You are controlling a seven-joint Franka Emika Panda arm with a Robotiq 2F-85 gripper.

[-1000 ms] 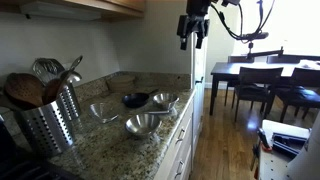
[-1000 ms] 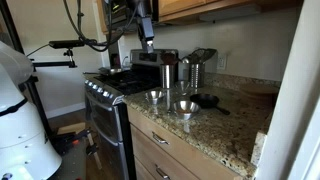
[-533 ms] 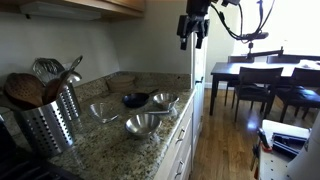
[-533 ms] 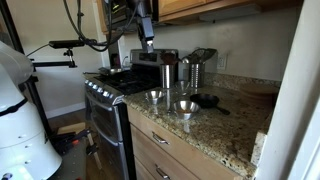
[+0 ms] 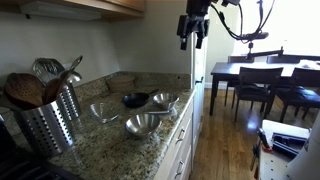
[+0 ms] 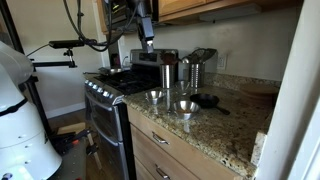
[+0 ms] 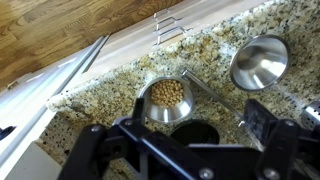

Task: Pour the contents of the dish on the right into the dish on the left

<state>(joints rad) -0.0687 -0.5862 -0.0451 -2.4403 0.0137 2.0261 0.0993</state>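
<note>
Tool [image 5: 192,42] hangs wide open and empty high above the worktop [image 7: 110,92], so the approach seems barely begun, and next it must descend to grip the grain-filled dish [image 7: 168,96] by the near edge, beside the empty bowl [image 7: 260,62].

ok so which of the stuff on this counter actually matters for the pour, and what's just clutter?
Job:
- dish holding tan pieces
- empty steel dish
- gripper, open, raised high

Clutter:
- utensil holder
- black dish
- dining table
</note>
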